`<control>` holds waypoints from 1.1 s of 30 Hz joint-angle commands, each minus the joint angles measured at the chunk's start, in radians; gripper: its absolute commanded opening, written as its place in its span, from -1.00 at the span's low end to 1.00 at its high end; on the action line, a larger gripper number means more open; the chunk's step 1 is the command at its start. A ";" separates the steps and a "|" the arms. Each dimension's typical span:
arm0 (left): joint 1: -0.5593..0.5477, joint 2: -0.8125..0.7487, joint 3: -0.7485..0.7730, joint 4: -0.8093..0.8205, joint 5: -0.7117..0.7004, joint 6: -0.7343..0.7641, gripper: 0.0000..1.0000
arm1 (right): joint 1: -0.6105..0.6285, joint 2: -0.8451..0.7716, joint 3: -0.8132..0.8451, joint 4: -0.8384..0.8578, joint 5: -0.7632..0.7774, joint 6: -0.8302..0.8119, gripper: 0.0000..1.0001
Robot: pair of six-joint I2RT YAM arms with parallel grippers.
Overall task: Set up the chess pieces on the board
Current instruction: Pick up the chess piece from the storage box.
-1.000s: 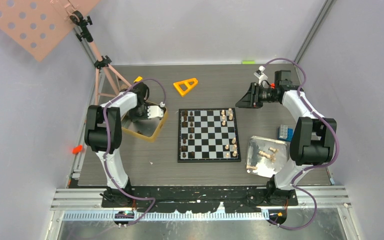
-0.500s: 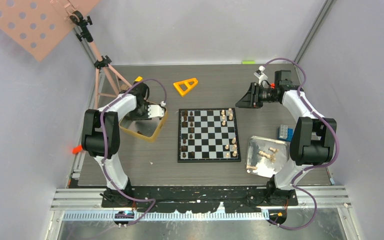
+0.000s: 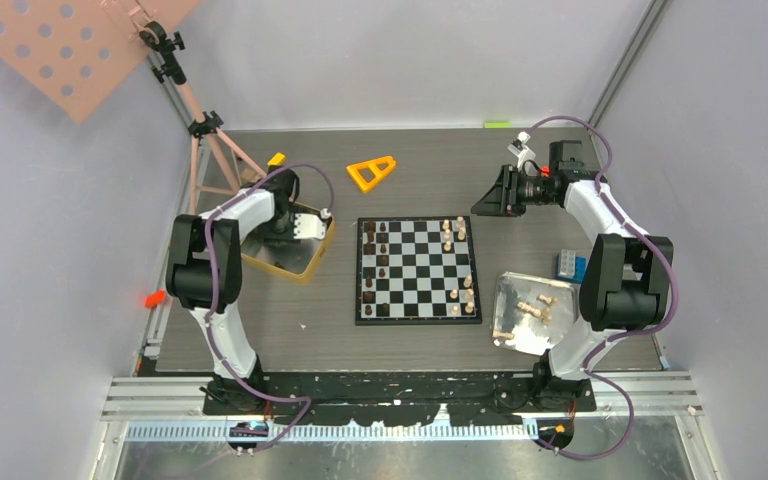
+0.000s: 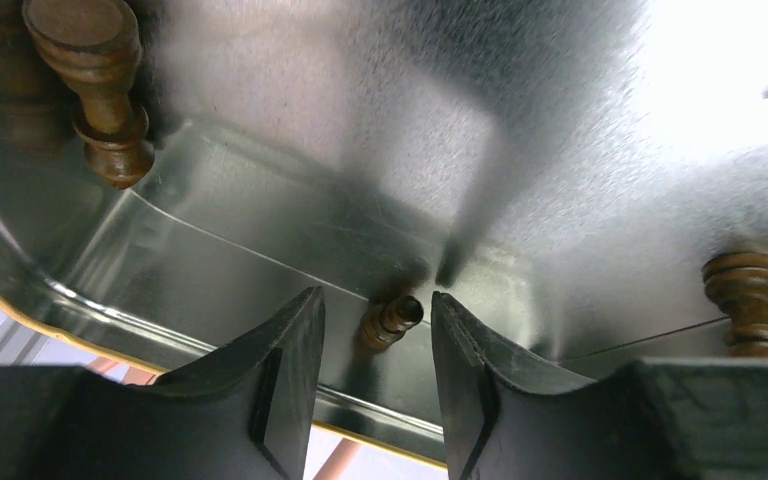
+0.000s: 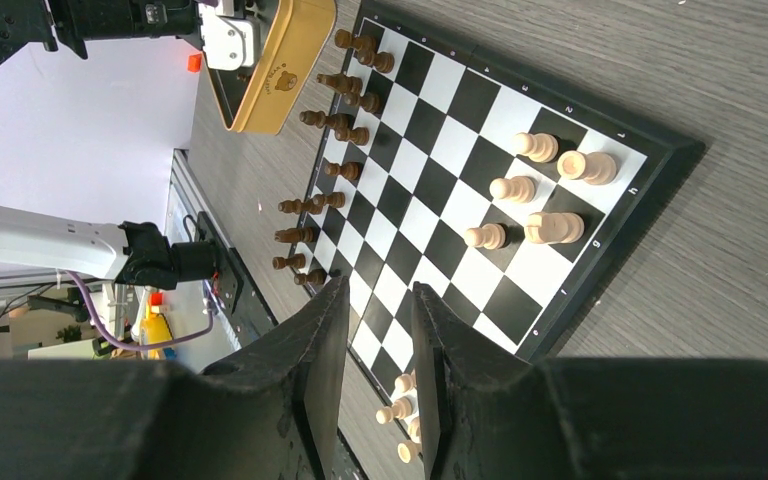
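Note:
The board lies mid-table, with dark brown chess pieces along its left side and pale ones on its right. My left gripper is down inside the gold tin. In the left wrist view it is open, its jaws on either side of a small dark piece lying on the tin floor, not pressing it. Two more dark pieces lie nearby in the tin. My right gripper hovers off the board's back right corner, open and empty, looking across the board.
A silver tray with several pale pieces sits right of the board, and a blue brick lies beyond it. An orange triangle and a small orange block lie at the back. A tripod stands at the back left.
My left arm has shifted slightly over the tin, with the gripper staying inside it. My right arm has not moved.

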 commanded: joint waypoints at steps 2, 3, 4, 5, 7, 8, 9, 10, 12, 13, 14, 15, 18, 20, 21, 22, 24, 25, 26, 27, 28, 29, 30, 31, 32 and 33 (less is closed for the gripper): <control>0.000 0.019 -0.012 0.035 -0.041 0.048 -0.09 | -0.003 -0.004 0.037 0.005 -0.013 -0.015 -0.30; 0.001 0.020 -0.016 0.044 -0.046 0.054 -0.09 | -0.003 -0.004 0.037 0.005 -0.013 -0.015 -0.30; 0.002 0.023 -0.019 0.051 -0.051 0.060 -0.09 | -0.003 -0.004 0.037 0.005 -0.013 -0.015 -0.30; 0.003 0.025 -0.021 0.056 -0.054 0.062 -0.10 | -0.003 -0.005 0.037 0.005 -0.013 -0.015 -0.30; 0.004 0.028 -0.023 0.061 -0.059 0.066 -0.16 | -0.003 -0.005 0.035 0.004 -0.013 -0.016 -0.30; 0.004 0.028 -0.022 0.064 -0.061 0.067 -0.23 | -0.003 -0.006 0.036 0.004 -0.012 -0.016 -0.30; 0.004 0.027 -0.024 0.065 -0.061 0.067 -0.31 | -0.003 -0.004 0.036 0.004 -0.013 -0.016 -0.30; 0.004 0.023 -0.023 0.066 -0.057 0.064 -0.40 | -0.003 -0.004 0.037 0.004 -0.013 -0.016 -0.30; 0.004 0.009 -0.017 0.055 -0.036 0.042 -0.57 | -0.003 -0.003 0.036 0.003 -0.012 -0.016 -0.30; 0.004 0.001 -0.010 0.043 -0.026 0.028 -0.64 | -0.003 -0.002 0.036 0.004 -0.012 -0.016 -0.30; 0.004 -0.008 -0.001 0.030 -0.007 0.009 -0.70 | -0.003 -0.002 0.036 0.003 -0.011 -0.016 -0.30; 0.004 -0.020 0.009 0.007 0.018 -0.011 -0.76 | -0.003 0.000 0.037 0.004 -0.011 -0.016 -0.30; 0.007 -0.061 0.045 -0.059 0.109 -0.094 -0.90 | -0.003 0.003 0.037 0.003 -0.010 -0.018 -0.31; 0.013 -0.092 0.066 -0.107 0.194 -0.158 -0.96 | -0.003 0.003 0.038 0.002 -0.009 -0.019 -0.30; 0.016 -0.110 0.077 -0.127 0.245 -0.193 -0.98 | -0.003 0.004 0.038 0.002 -0.008 -0.019 -0.30; 0.020 -0.133 0.084 -0.142 0.296 -0.229 -0.99 | -0.003 0.006 0.039 0.002 -0.008 -0.020 -0.31; 0.027 -0.176 0.093 -0.164 0.404 -0.307 -1.00 | -0.003 0.009 0.039 0.000 -0.008 -0.020 -0.31; 0.027 -0.198 0.093 -0.175 0.460 -0.338 -1.00 | -0.003 0.011 0.040 -0.001 -0.008 -0.021 -0.31; 0.028 -0.221 0.090 -0.182 0.523 -0.376 -1.00 | -0.003 0.013 0.041 -0.001 -0.007 -0.022 -0.31; 0.027 -0.241 0.086 -0.187 0.590 -0.412 -1.00 | -0.003 0.014 0.043 -0.002 -0.007 -0.022 -0.31; 0.027 -0.260 0.080 -0.191 0.657 -0.459 -1.00 | -0.003 0.015 0.043 -0.003 -0.006 -0.023 -0.31; 0.023 -0.273 0.076 -0.197 0.753 -0.495 -0.98 | -0.003 0.016 0.044 -0.003 -0.005 -0.024 -0.31; 0.018 -0.283 0.073 -0.208 0.820 -0.520 -0.97 | -0.003 0.016 0.046 -0.005 -0.004 -0.025 -0.31; 0.008 -0.292 0.069 -0.211 0.877 -0.541 -0.96 | -0.003 0.015 0.046 -0.006 -0.002 -0.026 -0.31; -0.002 -0.298 0.062 -0.212 0.937 -0.561 -0.96 | -0.003 0.015 0.047 -0.007 0.000 -0.028 -0.31; -0.015 -0.303 0.053 -0.205 0.998 -0.581 -0.95 | -0.003 0.013 0.047 -0.007 0.001 -0.029 -0.31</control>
